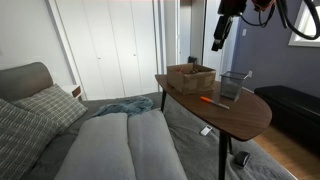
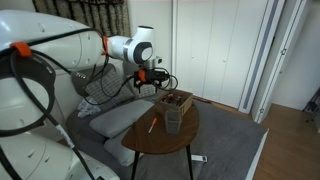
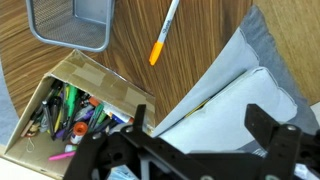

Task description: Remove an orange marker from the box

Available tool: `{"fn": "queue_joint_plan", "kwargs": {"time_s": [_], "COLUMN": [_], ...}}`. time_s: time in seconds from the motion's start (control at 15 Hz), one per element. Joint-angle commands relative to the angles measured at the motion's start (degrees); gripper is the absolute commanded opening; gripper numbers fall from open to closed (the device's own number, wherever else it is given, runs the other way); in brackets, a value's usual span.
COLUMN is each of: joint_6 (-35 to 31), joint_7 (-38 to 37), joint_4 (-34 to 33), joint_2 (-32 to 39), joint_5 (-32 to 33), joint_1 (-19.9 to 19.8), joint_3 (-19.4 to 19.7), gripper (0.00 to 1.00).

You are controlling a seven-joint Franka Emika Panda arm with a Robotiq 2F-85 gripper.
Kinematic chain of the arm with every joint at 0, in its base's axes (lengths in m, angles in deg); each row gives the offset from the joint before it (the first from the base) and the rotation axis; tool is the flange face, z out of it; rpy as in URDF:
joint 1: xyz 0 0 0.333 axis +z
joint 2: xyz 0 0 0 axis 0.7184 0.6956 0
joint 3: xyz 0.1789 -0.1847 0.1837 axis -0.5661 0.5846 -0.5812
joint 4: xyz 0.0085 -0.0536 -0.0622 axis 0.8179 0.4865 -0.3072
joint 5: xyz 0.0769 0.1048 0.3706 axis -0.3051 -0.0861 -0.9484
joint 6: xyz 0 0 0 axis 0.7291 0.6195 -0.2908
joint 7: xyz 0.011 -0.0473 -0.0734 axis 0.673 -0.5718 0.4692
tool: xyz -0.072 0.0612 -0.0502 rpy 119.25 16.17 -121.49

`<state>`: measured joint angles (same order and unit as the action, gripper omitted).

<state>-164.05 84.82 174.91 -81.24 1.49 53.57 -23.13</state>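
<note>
The orange marker (image 3: 163, 35) lies on the wooden table, outside the box, beside the box and a grey mesh cup; it also shows in both exterior views (image 1: 213, 102) (image 2: 153, 124). The brown cardboard box (image 3: 95, 80) holds several coloured pens and stands near the table edge (image 1: 190, 76) (image 2: 174, 100). My gripper (image 3: 205, 125) is open and empty, raised above the table beside the box, over the sofa edge. It hangs high in an exterior view (image 1: 222, 38) and sits next to the box in an exterior view (image 2: 150, 82).
A grey mesh cup (image 3: 70, 20) (image 1: 235, 86) (image 2: 172, 120) stands on the oval wooden table (image 1: 240, 115). A grey sofa with cushions (image 1: 110, 145) lies beside and below the table. White cupboard doors (image 1: 110, 45) are behind.
</note>
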Motion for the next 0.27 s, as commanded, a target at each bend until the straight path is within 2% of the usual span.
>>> {"fn": "queue_joint_plan", "kwargs": {"time_s": [0.0,0.07,0.13,0.2], "joint_6": [6.04,7.62,4.35,5.41], "joint_7": [2.09,2.46,0.96,1.18], "joint_4": [-5.11,-6.23,-3.20,-3.97], "joint_2": [1.53,2.03,0.40,0.60], "joint_5": [-0.22,-0.82,0.13,0.06], "joint_1": [1.98,2.30,1.62,1.74], "joint_3": [1.69,1.98,1.38,1.43], "gripper": [1.00,1.00,1.00,1.00]}}
